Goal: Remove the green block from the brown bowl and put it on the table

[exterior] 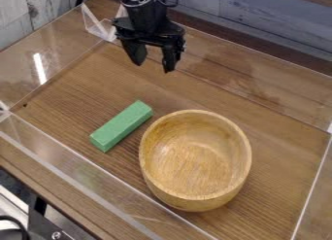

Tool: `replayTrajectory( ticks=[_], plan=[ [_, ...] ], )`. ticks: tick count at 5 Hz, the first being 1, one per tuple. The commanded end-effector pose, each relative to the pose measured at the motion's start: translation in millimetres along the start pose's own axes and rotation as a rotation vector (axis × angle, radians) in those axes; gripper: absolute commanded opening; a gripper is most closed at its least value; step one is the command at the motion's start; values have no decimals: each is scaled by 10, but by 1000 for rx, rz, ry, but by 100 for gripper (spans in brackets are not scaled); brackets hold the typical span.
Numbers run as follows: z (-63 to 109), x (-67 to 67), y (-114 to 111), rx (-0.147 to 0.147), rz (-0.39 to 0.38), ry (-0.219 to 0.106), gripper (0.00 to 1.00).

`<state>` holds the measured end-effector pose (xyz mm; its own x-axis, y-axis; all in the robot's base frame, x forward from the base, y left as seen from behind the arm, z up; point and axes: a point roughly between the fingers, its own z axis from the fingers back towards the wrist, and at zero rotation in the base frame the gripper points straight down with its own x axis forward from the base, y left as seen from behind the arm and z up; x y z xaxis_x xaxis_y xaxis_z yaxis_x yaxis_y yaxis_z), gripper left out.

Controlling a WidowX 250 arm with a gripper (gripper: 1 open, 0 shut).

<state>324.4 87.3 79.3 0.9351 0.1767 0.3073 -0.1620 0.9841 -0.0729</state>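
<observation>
Block (120, 125) sits on the table (247, 88), outside the bowl (195, 158), at your gripper's (150, 57) 7 o'clock. Its long axis runs 1-to-7. Jaws are wide open, empty.

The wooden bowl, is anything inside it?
No. The brown bowl shows only bare wood inside. The green block lies on the table beside it. The near inner wall is hidden by the rim.

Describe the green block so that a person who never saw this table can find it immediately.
Look at the wooden table with clear walls and find the round brown bowl near its front. The green block lies flat on the table just beside the bowl's left rim, outside it. It is the only bright green, bar-shaped thing there.
</observation>
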Motion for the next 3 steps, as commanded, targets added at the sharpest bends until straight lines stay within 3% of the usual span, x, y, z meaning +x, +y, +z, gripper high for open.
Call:
replayTrajectory(
  ticks=[1, 2, 3],
  plan=[
    [159, 297, 146, 3, -26, -62, 100],
    [157, 458, 223, -9, -62, -65, 100],
    [153, 503, 326, -6, -54, -70, 100]
  ],
)
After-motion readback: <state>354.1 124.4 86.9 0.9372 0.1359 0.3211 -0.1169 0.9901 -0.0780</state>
